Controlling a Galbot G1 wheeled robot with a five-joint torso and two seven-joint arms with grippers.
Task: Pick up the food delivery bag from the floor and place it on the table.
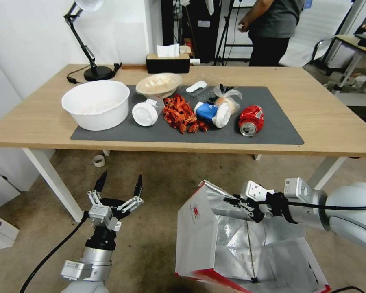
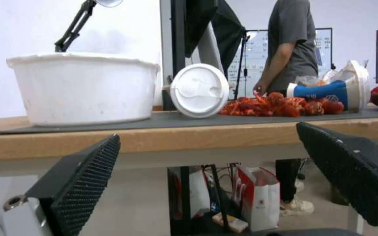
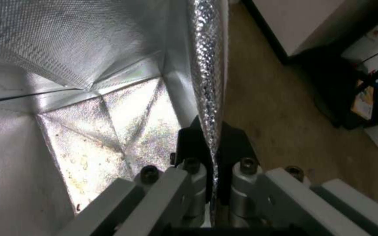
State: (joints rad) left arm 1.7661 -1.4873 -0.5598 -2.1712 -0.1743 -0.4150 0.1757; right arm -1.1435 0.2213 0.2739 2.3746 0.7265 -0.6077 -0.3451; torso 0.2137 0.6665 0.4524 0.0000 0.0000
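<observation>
- The bag (image 1: 215, 240) sits low in front of the desk (image 1: 333, 122), below the level of the desktop, its mouth gaping toward the robot and its silver lining showing; whether its base rests on the floor (image 1: 158, 179) I cannot tell.
- A white side panel with a small round red logo faces the robot's left, and a red band runs along the bag's lower edge.
- The right tool (image 1: 236, 202) reaches in from the right and is pressed together on the bag's upper foil rim.
- In the right wrist view the right tool (image 3: 210, 137) has one black finger on each side of the thin foil wall (image 3: 208, 65), pinching it, with the shiny inside of the bag on one side and the floor on the other.
- The left tool (image 1: 118, 185) hovers over the floor to the left of the bag, apart from it, pointing up toward the desk edge with its fingers spread and nothing between them.
- In the left wrist view the left tool's ribbed black pads (image 2: 88, 177) stand wide apart just below the desk's front edge.
- On the desk a dark mat (image 1: 272, 130) carries a white tub (image 1: 95, 103), a white lid (image 1: 144, 113), red scraps (image 1: 183, 114), a blue-and-white cup (image 1: 211, 113) on its side and a crushed red can (image 1: 251, 119).
- A black lamp (image 1: 94, 69) stands at the desk's far left corner.
</observation>
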